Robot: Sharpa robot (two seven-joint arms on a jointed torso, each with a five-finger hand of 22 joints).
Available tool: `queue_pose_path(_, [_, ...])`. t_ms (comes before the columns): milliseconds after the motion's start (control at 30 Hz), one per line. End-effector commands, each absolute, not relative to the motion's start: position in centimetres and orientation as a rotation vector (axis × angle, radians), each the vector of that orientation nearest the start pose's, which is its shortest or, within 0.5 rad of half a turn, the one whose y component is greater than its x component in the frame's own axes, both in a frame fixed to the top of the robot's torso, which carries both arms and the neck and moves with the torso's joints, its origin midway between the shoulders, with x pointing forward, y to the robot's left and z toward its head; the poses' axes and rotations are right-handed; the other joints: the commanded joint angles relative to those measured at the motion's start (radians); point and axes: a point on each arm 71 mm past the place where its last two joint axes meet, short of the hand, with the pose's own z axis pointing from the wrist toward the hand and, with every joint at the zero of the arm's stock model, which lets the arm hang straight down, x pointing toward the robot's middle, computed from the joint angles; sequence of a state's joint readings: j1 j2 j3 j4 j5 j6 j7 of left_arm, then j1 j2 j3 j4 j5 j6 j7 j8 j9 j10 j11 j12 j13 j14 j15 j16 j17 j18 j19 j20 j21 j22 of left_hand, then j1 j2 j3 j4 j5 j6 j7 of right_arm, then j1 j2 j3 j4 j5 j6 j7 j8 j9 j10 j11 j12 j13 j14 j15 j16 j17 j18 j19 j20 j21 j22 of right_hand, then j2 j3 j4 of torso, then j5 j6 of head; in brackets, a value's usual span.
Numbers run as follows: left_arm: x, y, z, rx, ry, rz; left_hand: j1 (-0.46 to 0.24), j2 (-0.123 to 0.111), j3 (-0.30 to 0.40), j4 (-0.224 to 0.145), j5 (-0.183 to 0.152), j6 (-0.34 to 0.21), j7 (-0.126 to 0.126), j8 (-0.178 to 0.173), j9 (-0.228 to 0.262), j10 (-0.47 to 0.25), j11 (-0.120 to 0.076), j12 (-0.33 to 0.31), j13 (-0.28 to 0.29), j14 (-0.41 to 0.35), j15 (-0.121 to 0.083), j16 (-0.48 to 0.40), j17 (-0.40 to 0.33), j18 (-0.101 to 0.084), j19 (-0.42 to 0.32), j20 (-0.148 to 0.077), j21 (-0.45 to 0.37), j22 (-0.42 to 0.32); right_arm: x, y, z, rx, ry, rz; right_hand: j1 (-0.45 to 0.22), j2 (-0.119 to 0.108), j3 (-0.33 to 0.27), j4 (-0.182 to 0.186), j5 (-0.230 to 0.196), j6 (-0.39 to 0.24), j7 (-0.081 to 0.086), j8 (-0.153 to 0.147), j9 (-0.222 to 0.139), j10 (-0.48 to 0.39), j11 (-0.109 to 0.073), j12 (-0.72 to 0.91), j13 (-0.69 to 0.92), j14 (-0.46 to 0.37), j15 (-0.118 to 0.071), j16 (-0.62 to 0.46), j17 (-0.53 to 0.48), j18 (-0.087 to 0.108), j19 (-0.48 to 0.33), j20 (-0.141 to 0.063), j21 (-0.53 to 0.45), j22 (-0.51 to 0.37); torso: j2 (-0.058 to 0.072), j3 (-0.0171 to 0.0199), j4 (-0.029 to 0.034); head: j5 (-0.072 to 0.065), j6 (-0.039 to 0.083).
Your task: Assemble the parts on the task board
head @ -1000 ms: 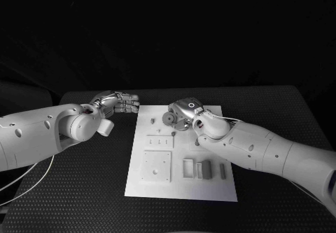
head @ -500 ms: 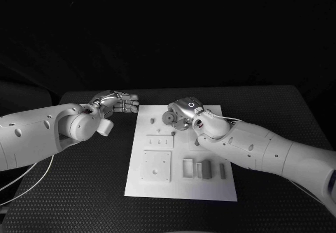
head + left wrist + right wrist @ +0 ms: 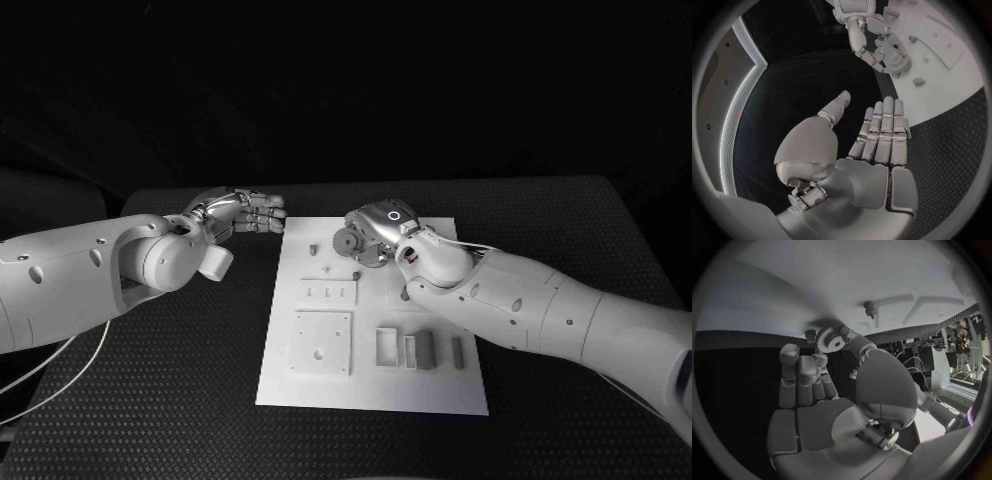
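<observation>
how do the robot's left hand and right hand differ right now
The right hand pinches a small toothed gear; the left hand holds nothing, its fingers straight and side by side with the thumb apart. The right hand is over the far end of the task board; the left hand is off the board's left edge, over the black table. Both are silver hands on white arms.

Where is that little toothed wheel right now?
The gear is pinched in the fingertips of the right hand, held over the far end of the white board, near a small peg standing on it.
</observation>
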State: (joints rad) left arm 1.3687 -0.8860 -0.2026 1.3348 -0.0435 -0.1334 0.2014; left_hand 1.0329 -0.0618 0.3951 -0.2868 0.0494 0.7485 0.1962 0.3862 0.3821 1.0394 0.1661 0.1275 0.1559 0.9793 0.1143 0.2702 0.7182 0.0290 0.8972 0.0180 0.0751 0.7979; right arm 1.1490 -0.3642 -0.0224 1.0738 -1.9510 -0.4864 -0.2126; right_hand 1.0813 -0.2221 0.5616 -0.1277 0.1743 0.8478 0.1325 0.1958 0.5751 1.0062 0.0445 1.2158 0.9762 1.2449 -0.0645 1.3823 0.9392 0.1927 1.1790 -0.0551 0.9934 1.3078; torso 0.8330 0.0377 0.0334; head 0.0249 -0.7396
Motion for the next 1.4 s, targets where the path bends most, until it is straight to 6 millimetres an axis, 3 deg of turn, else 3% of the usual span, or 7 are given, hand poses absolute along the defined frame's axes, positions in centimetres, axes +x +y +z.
queue_pose_path(33, [52.43,28.47,-17.07,-1.08,1.621,-1.326,-0.003,-0.002,-0.001,-0.001,0.003,-0.009,0.015,-0.003,-0.001,-0.007,0.004,-0.006,0.001,0.005,0.001,-0.005,0.001,-0.011,0.003,-0.002,-0.006,-0.001,53.26,-6.88,-20.66,-0.461,1.315,0.44,-0.005,0.0,-0.008,0.0,0.003,0.025,0.02,0.006,0.012,0.003,-0.005,0.003,-0.002,0.0,-0.005,0.002,-0.001,0.069,-0.001,-0.006,0.006,0.019,0.0,-0.0005,-0.0002,0.002,-0.001])
queue_pose_path(933, [52.51,28.65,-17.07,-1.082,1.619,-1.321,-0.002,-0.003,0.0,-0.002,0.003,-0.01,0.015,-0.003,-0.001,-0.007,0.004,-0.007,0.001,0.006,0.001,-0.006,0.002,-0.011,0.003,-0.003,-0.006,-0.002,53.15,-6.86,-20.16,-0.454,1.304,0.443,-0.006,-0.008,-0.007,0.002,0.003,0.026,0.019,0.007,0.013,0.006,-0.006,0.002,-0.003,0.002,-0.006,0.002,-0.002,0.069,0.001,-0.007,0.006,0.019,0.0,0.0007,-0.0002,0.004,-0.003])
queue_pose_path(1233, [52.48,28.59,-17.07,-1.082,1.62,-1.322,-0.002,-0.003,0.0,-0.002,0.003,-0.01,0.015,-0.003,-0.001,-0.007,0.004,-0.007,0.002,0.006,0.001,-0.006,0.003,-0.011,0.003,-0.003,-0.006,-0.002,53.42,-6.7,-20.41,-0.461,1.326,0.436,-0.006,-0.009,-0.006,0.003,0.003,0.026,0.019,0.007,0.013,0.007,-0.006,0.002,-0.004,0.002,-0.006,0.002,-0.002,0.069,0.001,-0.007,0.006,0.018,0.0,0.0001,-0.0015,0.003,-0.003])
queue_pose_path(1400, [52.48,28.53,-17.06,-1.081,1.619,-1.323,-0.002,-0.003,0.0,-0.002,0.003,-0.01,0.016,-0.003,-0.001,-0.007,0.004,-0.007,0.002,0.006,0.001,-0.006,0.003,-0.011,0.003,-0.002,-0.006,-0.002,53.64,-6.92,-20.52,-0.459,1.333,0.424,-0.007,-0.009,-0.006,0.005,0.003,0.025,0.019,0.007,0.013,0.007,-0.006,0.001,-0.004,0.002,-0.006,0.002,-0.002,0.069,0.001,-0.007,0.006,0.018,0.0,-0.0023,-0.0008,-0.001,0.003])
